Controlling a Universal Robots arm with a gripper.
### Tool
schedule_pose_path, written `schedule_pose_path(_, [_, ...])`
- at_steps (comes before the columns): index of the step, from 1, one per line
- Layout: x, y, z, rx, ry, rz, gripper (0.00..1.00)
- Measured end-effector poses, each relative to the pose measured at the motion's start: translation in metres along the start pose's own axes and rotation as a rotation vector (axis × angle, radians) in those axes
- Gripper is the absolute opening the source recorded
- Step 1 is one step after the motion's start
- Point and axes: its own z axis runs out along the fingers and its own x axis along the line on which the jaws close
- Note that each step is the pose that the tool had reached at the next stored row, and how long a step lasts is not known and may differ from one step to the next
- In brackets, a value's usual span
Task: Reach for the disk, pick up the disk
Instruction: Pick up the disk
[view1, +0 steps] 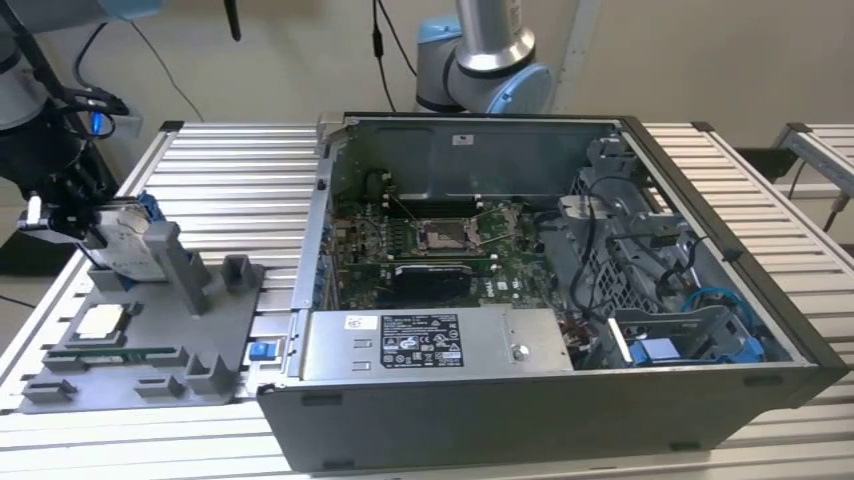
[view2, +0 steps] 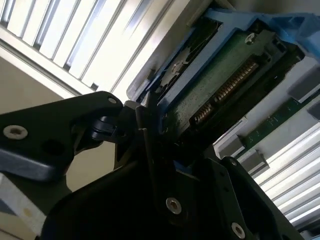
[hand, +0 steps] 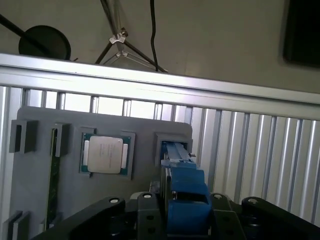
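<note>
End effector (hand: 186, 222) clamped on the disk (view2: 215, 95)
Edge-up in the grey holder (hand: 145, 125) just ahead, it offers me its blue rail (hand: 185, 190) to pinch

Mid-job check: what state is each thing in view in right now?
disk: upright on edge, in a slot of the grey holder
gripper: shut on the disk
chip: flat in its holder pocket
memory stick: on edge in its holder slot
computer case: open, side panel off
</note>
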Motion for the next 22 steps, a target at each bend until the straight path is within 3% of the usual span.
schedule_pose_path(19, [0.0001,0.0,0.0002,0.0001,0.0006,0.0,1.0])
schedule_pose_path(20, [0.0001,0.0,0.0002,0.0002,-0.0024,0.0,1.0])
schedule_pose_path(21, [0.0001,0.0,0.0003,0.001,-0.0092,0.0,0.0])
schedule_pose_path(22, [0.0001,0.0,0.0002,0.001,-0.0097,0.0,0.0])
